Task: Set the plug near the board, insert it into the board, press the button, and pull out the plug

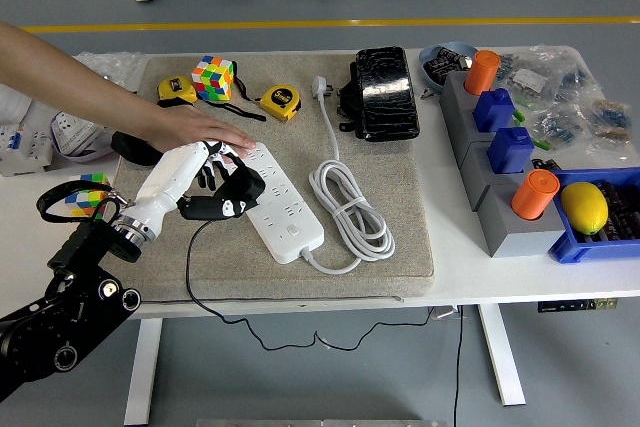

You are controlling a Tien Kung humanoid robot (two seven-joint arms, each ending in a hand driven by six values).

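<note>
A white power strip (285, 207) lies slantwise on the grey mat (380, 267), its white cable (350, 207) coiled to its right. My left hand (222, 187), white with black fingers, is shut on a black plug (240, 197) whose black cord (200, 277) hangs down over the table's front edge. The plug is at the strip's left edge, over its upper sockets. A person's bare hand (205, 129) reaches in from the left and rests on the strip's far end, just above my hand. My right arm is out of view.
Behind the strip are a Rubik's cube (214, 77), two yellow tape measures (280, 102), a black case (383, 92) and a black pouch (135, 147). Grey holders with orange and blue blocks (510, 152) and a blue bin with a lemon (585, 207) stand at the right.
</note>
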